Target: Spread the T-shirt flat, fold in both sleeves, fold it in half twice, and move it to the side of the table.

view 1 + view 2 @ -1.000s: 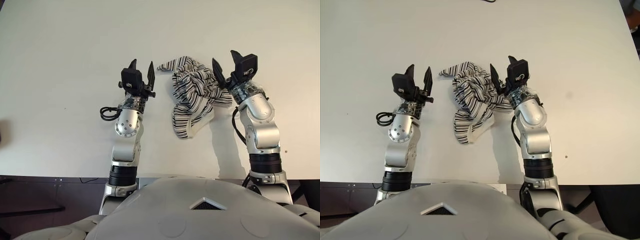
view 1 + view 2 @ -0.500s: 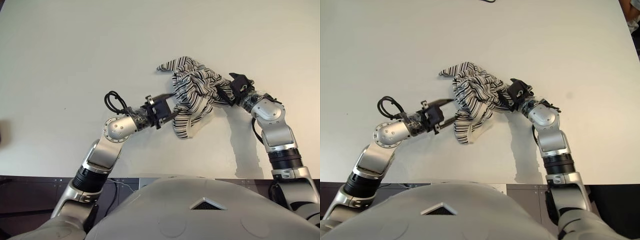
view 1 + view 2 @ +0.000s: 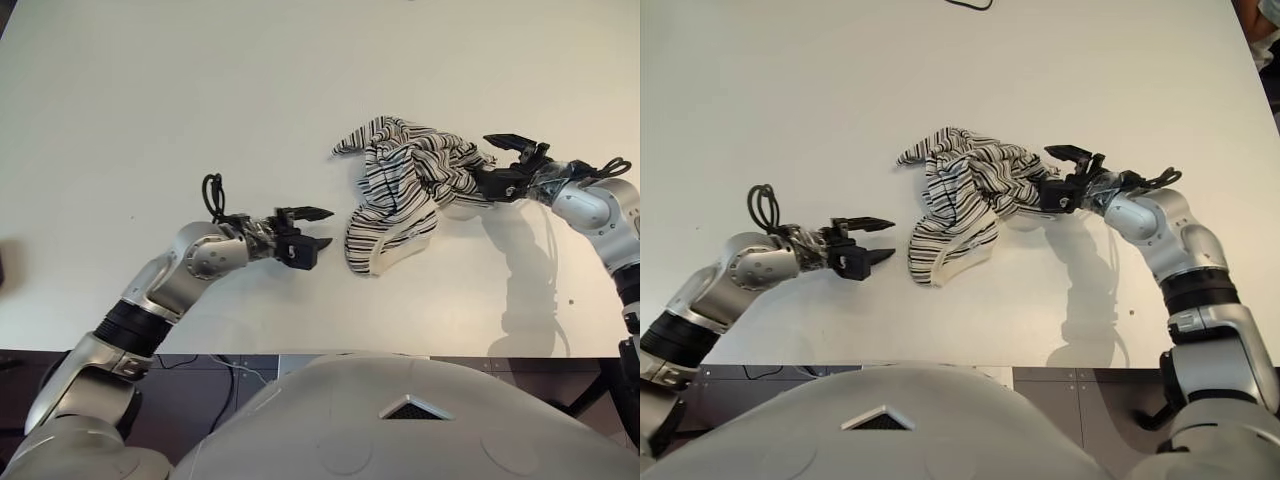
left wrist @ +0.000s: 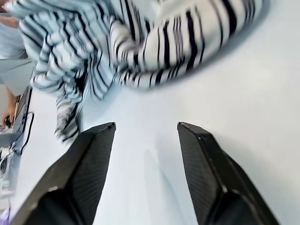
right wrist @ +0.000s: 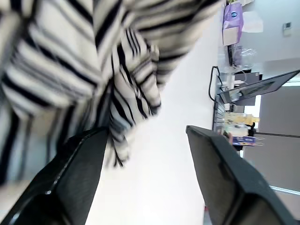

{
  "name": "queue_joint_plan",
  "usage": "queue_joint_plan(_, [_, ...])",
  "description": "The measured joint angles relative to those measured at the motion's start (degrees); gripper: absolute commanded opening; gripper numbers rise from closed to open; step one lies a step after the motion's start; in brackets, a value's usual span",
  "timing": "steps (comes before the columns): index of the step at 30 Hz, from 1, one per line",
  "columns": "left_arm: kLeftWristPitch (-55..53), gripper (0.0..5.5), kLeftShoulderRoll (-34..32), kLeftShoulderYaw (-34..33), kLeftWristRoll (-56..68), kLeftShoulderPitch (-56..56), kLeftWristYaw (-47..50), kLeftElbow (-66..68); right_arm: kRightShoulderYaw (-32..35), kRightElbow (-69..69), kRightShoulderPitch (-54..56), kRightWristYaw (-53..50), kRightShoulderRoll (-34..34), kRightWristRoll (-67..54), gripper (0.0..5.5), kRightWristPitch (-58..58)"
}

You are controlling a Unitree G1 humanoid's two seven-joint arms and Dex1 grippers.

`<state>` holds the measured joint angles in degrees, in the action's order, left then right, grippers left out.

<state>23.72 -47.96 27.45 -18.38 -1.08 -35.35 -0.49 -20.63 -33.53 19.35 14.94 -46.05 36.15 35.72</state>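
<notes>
Left tool (image 3: 328, 227) back off T-shirt (image 3: 405, 185), spread; right tool (image 5: 147, 132), wrist-view, spread against cloth.

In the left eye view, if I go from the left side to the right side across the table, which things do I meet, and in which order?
The left black two-finger gripper, open → crumpled black-and-white striped T-shirt → right black two-finger gripper, open, at the shirt's right edge.

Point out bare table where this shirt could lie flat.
Bare: the far half of the table beyond the T-shirt, and the wide stretch left of the left end effector. Crowded: the T-shirt heap, with the right end effector against it.
</notes>
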Motion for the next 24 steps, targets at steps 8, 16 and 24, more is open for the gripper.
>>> queue_joint_plan(8, [-5.3,2.47,-2.8,-7.1,8.7,5.6,1.3,-0.5,2.5,0.0,3.8,1.4,0.0,-14.4,3.04,9.3])
queue_joint_plan(16, [-23.4,2.47,11.8,-3.6,16.5,4.0,-0.2,-15.9,-2.7,8.2,-4.3,25.7,3.1,-28.6,3.04,2.3])
queue_joint_plan(24, [-23.3,2.47,18.4,0.7,8.0,0.3,0.9,-7.4,-5.0,2.3,0.8,30.4,4.9,-25.6,3.04,4.5])
